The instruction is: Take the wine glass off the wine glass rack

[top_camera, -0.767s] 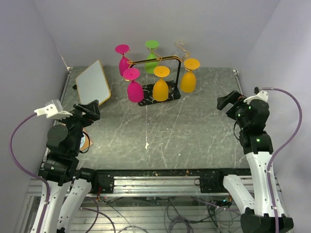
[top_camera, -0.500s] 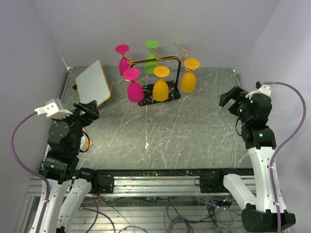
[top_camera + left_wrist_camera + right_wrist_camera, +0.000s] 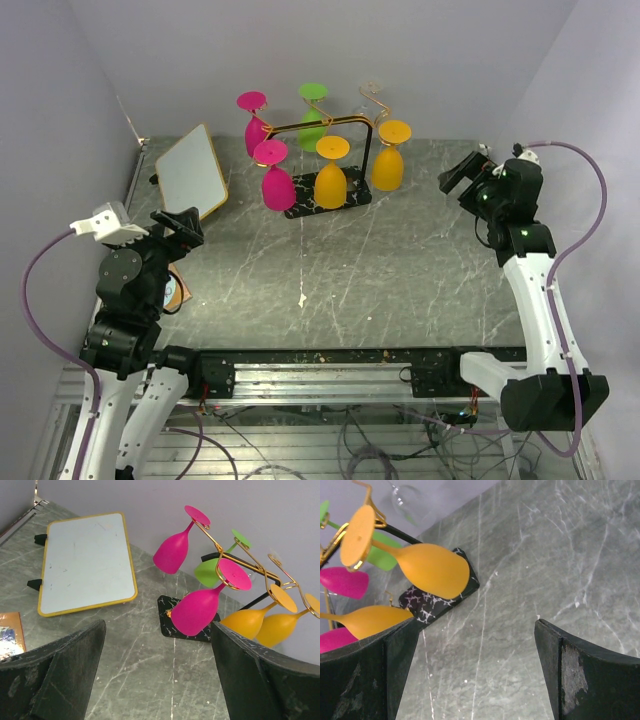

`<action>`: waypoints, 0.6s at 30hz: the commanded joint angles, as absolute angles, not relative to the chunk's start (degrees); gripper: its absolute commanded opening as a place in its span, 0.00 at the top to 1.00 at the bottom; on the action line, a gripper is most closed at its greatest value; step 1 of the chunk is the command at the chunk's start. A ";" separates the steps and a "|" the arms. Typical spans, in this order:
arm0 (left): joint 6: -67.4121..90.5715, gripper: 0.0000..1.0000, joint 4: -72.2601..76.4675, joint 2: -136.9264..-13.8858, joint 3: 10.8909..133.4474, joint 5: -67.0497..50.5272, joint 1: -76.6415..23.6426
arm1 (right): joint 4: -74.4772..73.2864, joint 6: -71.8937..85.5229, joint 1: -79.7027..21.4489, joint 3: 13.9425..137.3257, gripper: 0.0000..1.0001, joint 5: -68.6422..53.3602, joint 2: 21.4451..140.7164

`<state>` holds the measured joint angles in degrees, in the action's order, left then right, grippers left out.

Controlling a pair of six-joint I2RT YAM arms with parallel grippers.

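Table (image 3: 420, 290): grey veined top; nothing on it is being shifted.
R arm (image 3: 530, 285): is being swung up & fwd toward the rack vs 0.8 s ago. Approach is judged to be under way, no contact yet.
L arm (image 3: 130, 290): is being kept approx where it was, at the L edge.
Wine glass rack (image 3: 322, 124): is being left unmoved at back centre, black veined base (image 3: 332, 207) flat on the table. Coloured glasses are being carried upside down on its gold wire.
White board (image 3: 190, 172): just L of the rack, is being left untouched.
Orange wine glass (image 3: 434, 569): is still being carried by its foot at the rack's R end. It's nearest the R gripper, so likely the target, and apart from the fingers.
R gripper (image 3: 475, 640): fingers are being held spread wide w/ nothing between, aimed at the orange glass & base corner.
L gripper (image 3: 157, 640): is being held spread too, empty. Pink glasses (image 3: 197, 612) are ahead, well apart.
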<state>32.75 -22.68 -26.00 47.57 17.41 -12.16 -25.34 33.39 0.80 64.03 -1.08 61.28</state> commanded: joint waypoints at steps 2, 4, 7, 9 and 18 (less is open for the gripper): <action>31.31 0.04 -22.44 -26.45 50.20 16.64 -11.69 | -21.19 32.85 0.48 67.76 0.00 -1.31 61.96; 31.36 0.04 -22.55 -26.76 50.36 16.60 -11.69 | -21.42 33.76 0.46 68.50 0.00 -0.30 62.68; 31.62 0.04 -22.29 -26.89 50.38 15.69 -11.69 | -19.51 35.53 0.46 69.46 0.00 -3.05 64.90; 31.84 0.04 -22.26 -26.89 50.56 14.67 -11.69 | -17.41 36.97 0.52 70.47 0.00 -5.52 66.76; 33.27 0.04 -22.87 -28.12 51.12 10.92 -11.68 | -1.35 45.18 0.43 75.28 0.01 -22.11 77.50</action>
<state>32.58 -23.00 -27.29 49.19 13.82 -12.08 -12.12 41.04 0.73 72.51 -12.56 74.83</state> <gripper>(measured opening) 0.959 0.993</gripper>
